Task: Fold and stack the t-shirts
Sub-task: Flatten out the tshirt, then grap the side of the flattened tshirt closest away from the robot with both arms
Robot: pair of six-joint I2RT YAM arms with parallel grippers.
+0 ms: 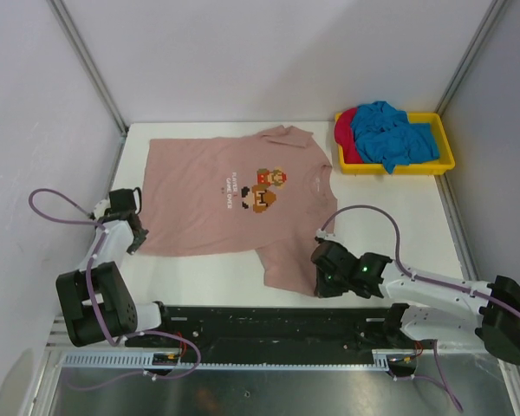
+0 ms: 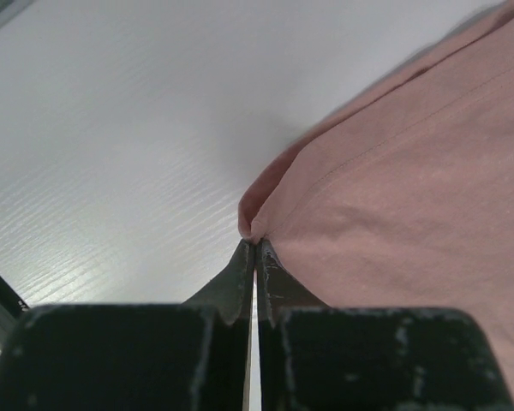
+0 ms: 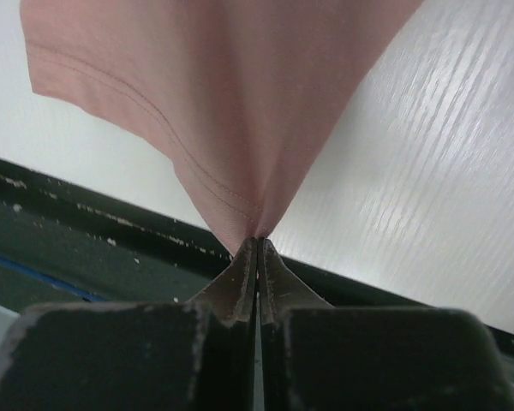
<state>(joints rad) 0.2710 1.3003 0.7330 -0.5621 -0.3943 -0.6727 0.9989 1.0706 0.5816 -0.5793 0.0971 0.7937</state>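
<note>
A dusty pink t-shirt [image 1: 217, 195] with a pixel print lies spread flat on the white table, collar to the right. My left gripper [image 1: 137, 238] is shut on its near-left hem corner [image 2: 255, 224]. My right gripper [image 1: 322, 276] is shut on the edge of the near sleeve [image 3: 240, 197], which rises in a taut peak from the fingertips. A bright blue t-shirt [image 1: 394, 137] and a red one [image 1: 347, 132] lie crumpled in the yellow tray [image 1: 446, 152] at the back right.
The black base rail [image 1: 269, 325] runs along the table's near edge, close to the right gripper. Grey walls with metal posts close in the table on the left, back and right. Purple cables loop off both arms.
</note>
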